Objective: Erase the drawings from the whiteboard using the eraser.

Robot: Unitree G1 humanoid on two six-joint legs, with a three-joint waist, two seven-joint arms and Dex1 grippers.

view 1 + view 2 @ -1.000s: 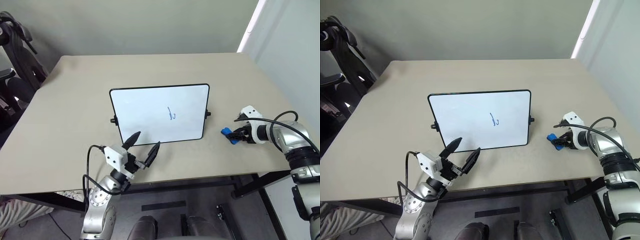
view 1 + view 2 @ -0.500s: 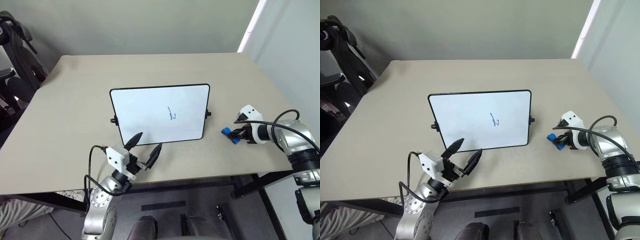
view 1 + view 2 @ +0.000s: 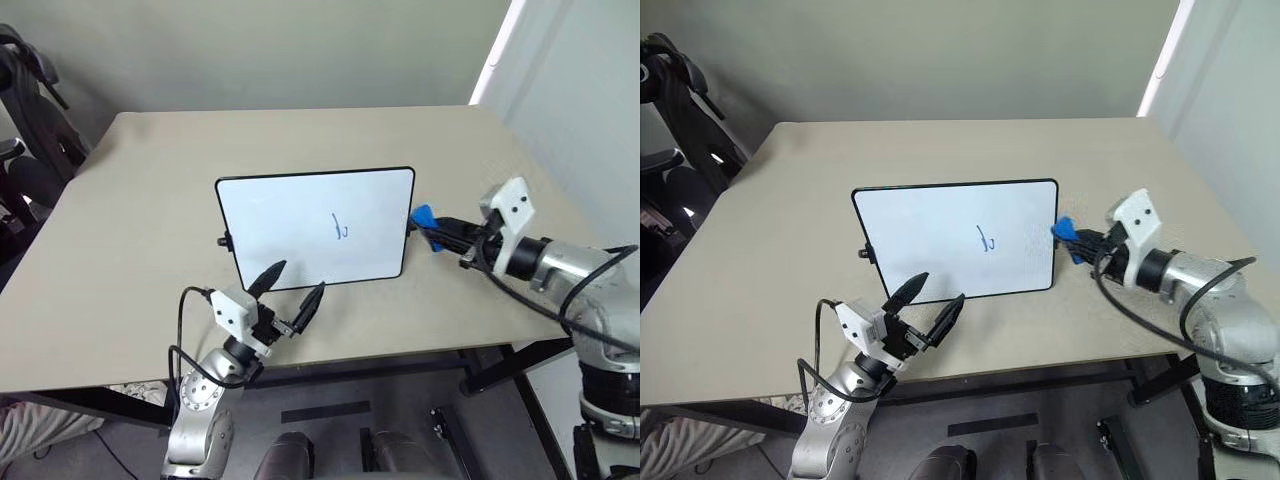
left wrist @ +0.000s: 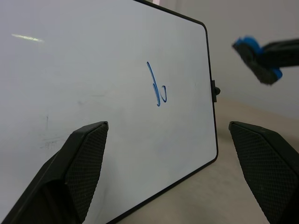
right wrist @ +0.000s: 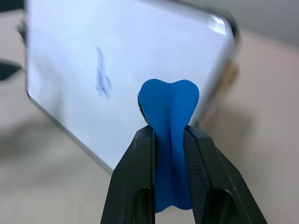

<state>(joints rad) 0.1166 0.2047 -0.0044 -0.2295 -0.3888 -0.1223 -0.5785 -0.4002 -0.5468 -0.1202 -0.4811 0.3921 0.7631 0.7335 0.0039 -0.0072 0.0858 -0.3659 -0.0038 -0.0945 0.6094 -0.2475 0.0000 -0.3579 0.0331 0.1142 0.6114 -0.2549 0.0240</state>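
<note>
The right gripper (image 5: pixel 169 140) is clenched on the eraser (image 5: pixel 169 112), whose blue body is squeezed between the two black fingers so that its rounded end bulges out past the tips. From the head views the eraser (image 3: pixel 424 217) hangs in the air just beside the right edge of the whiteboard (image 3: pixel 300 215), at about the height of the board's side knob and clear of the table (image 3: pixel 130 200). The board stands tilted back on the table, facing the robot, and the drawings (image 3: pixel 341 229) sit a little right of its middle, well apart from the eraser for now. The left gripper (image 3: pixel 293 293) hovers in front of the board's lower edge with its fingers spread wide and nothing between them. To do this step well, I judge the right arm should carry the eraser inward across the board face, bring its bulging end flat against the surface right at the mark, and press only lightly, since the propped board could tip or slide back; the free left gripper could steady the lower frame. Short strokes over the mark should serve better than one long sweep. No brand, label or readable text appears; the only writing is the blue squiggle, which resembles a "J" with a small hook.
</note>
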